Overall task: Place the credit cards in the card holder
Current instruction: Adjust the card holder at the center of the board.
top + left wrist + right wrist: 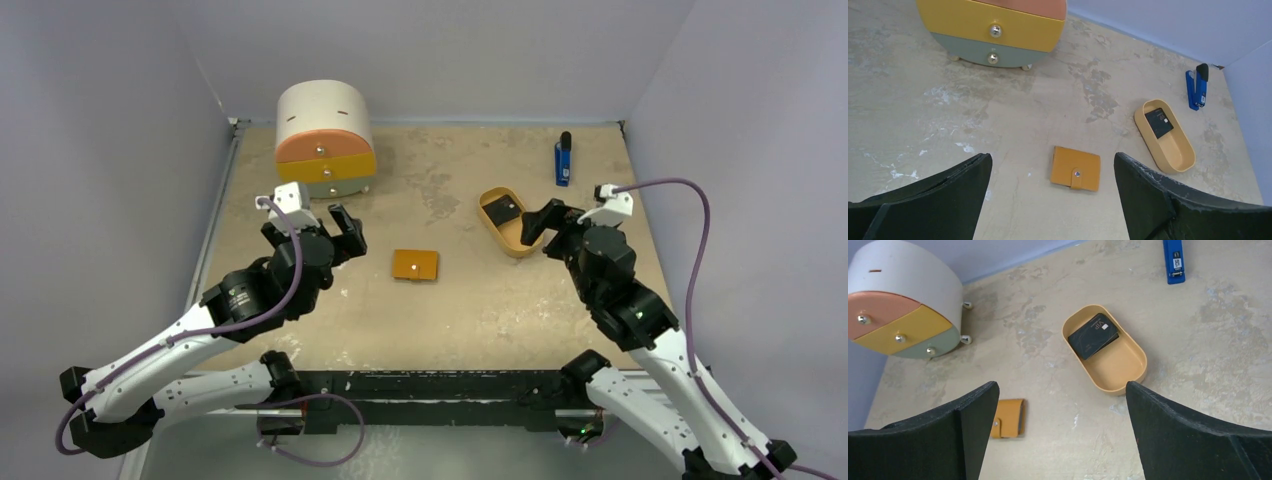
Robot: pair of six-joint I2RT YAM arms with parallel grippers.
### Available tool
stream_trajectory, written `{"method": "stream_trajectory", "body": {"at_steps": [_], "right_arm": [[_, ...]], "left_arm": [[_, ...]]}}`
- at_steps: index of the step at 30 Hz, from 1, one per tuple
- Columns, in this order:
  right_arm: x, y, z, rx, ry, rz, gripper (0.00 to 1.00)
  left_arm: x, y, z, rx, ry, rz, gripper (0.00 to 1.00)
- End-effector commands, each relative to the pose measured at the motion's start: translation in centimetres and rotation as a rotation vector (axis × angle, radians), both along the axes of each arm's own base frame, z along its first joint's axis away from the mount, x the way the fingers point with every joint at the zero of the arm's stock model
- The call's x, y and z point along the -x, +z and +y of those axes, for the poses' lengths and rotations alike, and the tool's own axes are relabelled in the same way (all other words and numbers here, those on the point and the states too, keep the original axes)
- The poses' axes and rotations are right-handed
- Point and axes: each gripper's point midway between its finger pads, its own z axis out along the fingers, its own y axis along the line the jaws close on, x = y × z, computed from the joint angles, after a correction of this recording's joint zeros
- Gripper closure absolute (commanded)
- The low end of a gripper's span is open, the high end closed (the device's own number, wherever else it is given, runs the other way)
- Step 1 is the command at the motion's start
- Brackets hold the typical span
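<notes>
both of my grippers stand wide apart and empty. the thin black rectangular credit cards lie stacked in the far end of the tan oval tray, their long axis slanting across it. the right gripper hovers just beside the tray's near end, so i judge it the nearer arm. the left gripper faces the closed orange snap card holder, flat on the bench.
</notes>
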Motion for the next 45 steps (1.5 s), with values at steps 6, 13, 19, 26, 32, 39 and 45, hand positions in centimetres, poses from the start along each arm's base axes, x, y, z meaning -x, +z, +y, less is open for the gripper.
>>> {"method": "stream_trajectory", "body": {"at_steps": [6,13,19,26,32,39,45], "right_arm": [[0.1,4.9,0.3,0.02,0.057,-0.14,0.01],[0.5,5.2,1.8,0.027,0.15,-0.109,0.03],[0.3,4.5,4.3,0.082,0.293,-0.078,0.07],[-0.3,-0.7,8.5,-0.044,0.403,0.077,0.15],[-0.6,-6.0,12.5,-0.077,0.395,0.217,0.2],[-1.3,-10.1,17.5,-0.086,0.423,0.335,0.24],[-1.4,-13.3,20.6,-0.138,0.481,0.44,0.29]], "left_arm": [[-0.4,1.3,1.6,0.015,0.095,-0.047,0.03],[-0.5,0.5,1.2,0.04,0.082,-0.059,0.0],[-0.3,-3.1,-1.0,-0.017,-0.018,0.03,0.0],[0.5,-8.4,-3.3,-0.022,-0.098,0.164,0.01],[1.2,-11.3,-3.7,-0.004,-0.105,0.235,0.05],[2.0,-12.8,-3.4,0.036,-0.101,0.261,0.08],[1.4,-12.2,-3.4,0.017,-0.104,0.22,0.08]]}}
